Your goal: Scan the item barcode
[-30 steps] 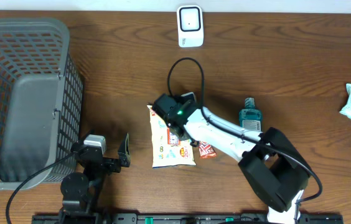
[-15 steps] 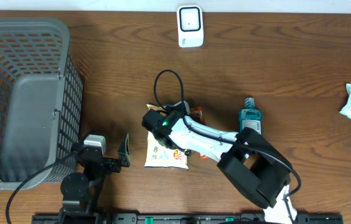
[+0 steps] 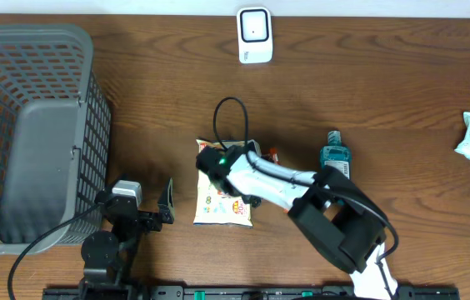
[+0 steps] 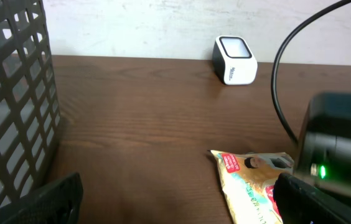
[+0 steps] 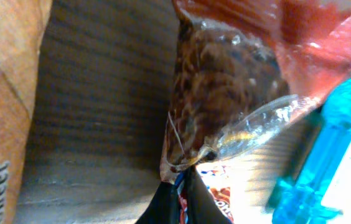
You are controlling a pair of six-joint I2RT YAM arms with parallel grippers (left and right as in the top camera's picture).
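Yellow snack bag [image 3: 222, 204] has shifted left, right tool [image 3: 210, 164] now clenched over its top, left tool [image 3: 146, 198] open.

Grey mesh basket [image 3: 27, 125] sat far left. White scanner [image 3: 254, 35] stood at far edge, centre. Right arm [image 3: 277, 179] overlapped top of yellow snack bag [image 3: 222, 204]; red packet [image 3: 271, 155] just beside arm, blue bottle [image 3: 333, 157] near.

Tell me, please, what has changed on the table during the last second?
The right gripper swung left over the bag and went from half open to shut, apparently pinching the edge of the red packet. The packet still lies along the bag's right side. The bag turned slightly. The left gripper stays open and parked; basket, scanner and bottle did not move.
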